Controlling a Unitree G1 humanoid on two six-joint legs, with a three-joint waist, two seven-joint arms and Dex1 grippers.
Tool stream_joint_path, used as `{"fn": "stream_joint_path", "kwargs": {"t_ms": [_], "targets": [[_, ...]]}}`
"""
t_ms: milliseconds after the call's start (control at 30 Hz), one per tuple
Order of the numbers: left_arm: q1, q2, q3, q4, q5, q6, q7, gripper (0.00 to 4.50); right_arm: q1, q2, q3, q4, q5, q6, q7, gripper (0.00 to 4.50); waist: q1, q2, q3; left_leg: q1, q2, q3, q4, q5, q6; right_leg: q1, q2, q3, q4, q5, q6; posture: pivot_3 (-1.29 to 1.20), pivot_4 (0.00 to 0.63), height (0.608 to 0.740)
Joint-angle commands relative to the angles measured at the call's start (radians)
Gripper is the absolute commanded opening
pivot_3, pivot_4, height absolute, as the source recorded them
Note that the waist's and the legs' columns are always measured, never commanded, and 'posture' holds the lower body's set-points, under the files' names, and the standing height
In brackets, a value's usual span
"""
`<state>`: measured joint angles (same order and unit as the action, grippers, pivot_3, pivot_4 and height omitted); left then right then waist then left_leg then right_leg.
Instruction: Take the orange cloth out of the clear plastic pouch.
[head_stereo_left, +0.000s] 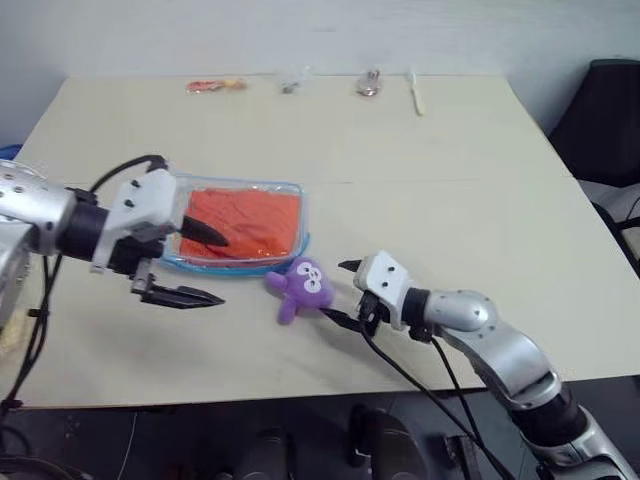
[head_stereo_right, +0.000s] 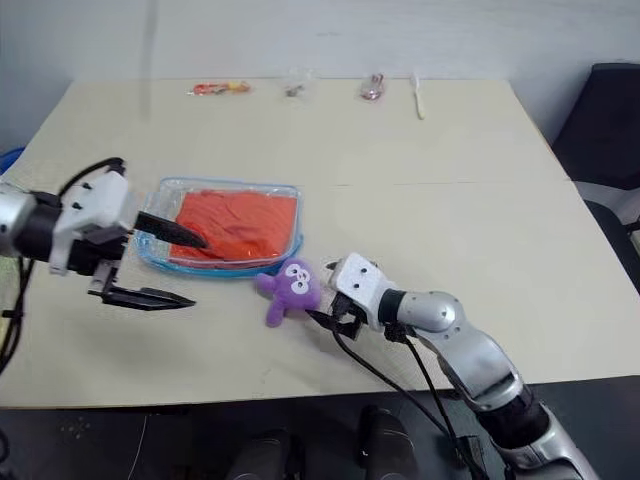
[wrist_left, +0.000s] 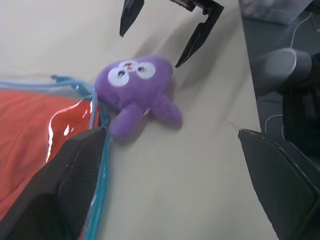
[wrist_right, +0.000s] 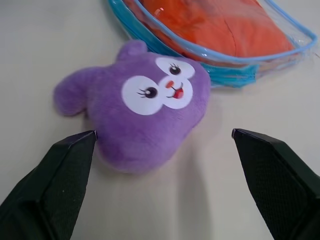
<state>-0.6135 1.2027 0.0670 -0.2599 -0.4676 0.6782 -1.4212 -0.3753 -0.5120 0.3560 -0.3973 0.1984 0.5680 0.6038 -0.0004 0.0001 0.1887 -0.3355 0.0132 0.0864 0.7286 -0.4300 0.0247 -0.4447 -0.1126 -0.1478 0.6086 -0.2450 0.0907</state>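
With the orange cloth (head_stereo_left: 240, 222) inside the clear plastic pouch (head_stereo_left: 290, 188) on the bench (head_stereo_left: 450, 180), both grippers' fingers wide and empty, the right gripper (head_stereo_left: 342, 292) risks grabbing the purple plush toy (head_stereo_left: 300, 287) instead.

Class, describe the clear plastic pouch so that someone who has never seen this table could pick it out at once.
Start at the pale wooden table and look to its near left part. There the clear plastic pouch lies flat, with the purple plush toy touching its near corner. Unlike the small items along the far edge, it is see-through, blue-rimmed and holds the orange cloth.
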Motion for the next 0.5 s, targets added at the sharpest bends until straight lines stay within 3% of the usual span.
{"fn": "stream_joint_path", "kwargs": {"t_ms": [33, 100, 200, 433, 500], "targets": [[0.007, 0.027, 0.044, 0.004, -0.002, -0.029, 0.007, 4.47, -0.005, 0.034, 0.009, 0.035, -0.028, -0.055, 0.004, 4.5, -0.001, 0.0, 0.0, 0.0, 0.0, 0.0, 0.0, 0.0, 0.0, 0.0, 0.0, 0.0, 0.0, 0.0, 0.0, 0.0, 0.15, 0.74], [0.015, 0.033, 0.051, 0.0, -0.005, -0.028, 0.017, 4.47, -0.003, 0.053, 0.004, 0.05, -0.027, -0.065, 0.013, 4.5, -0.005, 0.0, 0.0, 0.0, 0.0, 0.0, 0.0, 0.0, 0.0, 0.0, 0.0, 0.0, 0.0, 0.0, 0.0, 0.0, 0.15, 0.74], [0.054, 0.038, 0.067, -0.012, 0.003, -0.047, 0.034, 4.5, -0.011, 0.077, -0.002, 0.059, -0.013, -0.072, 0.03, 3.94, -0.008, 0.001, 0.001, 0.0, 0.001, 0.0, -0.001, 0.0, -0.001, 0.0, 0.001, 0.0, 0.0, 0.0, 0.0, 0.0, 0.15, 0.74], [0.097, 0.043, 0.087, -0.017, -0.001, -0.065, 0.058, 4.5, 0.01, 0.091, -0.011, 0.022, 0.056, -0.028, 0.109, 1.49, -0.008, 0.001, 0.001, 0.0, 0.001, 0.0, -0.001, 0.0, -0.001, 0.0, 0.001, 0.0, 0.0, 0.0, 0.0, 0.0, 0.15, 0.74], [0.102, 0.043, 0.089, -0.016, -0.001, -0.07, 0.063, 4.5, 0.019, 0.094, -0.018, 0.007, 0.075, -0.009, 0.116, 1.49, -0.007, 0.001, 0.001, 0.001, 0.001, 0.0, -0.001, 0.0, -0.001, 0.0, 0.001, 0.0, 0.0, 0.0, 0.0, 0.0, 0.15, 0.74]]}}
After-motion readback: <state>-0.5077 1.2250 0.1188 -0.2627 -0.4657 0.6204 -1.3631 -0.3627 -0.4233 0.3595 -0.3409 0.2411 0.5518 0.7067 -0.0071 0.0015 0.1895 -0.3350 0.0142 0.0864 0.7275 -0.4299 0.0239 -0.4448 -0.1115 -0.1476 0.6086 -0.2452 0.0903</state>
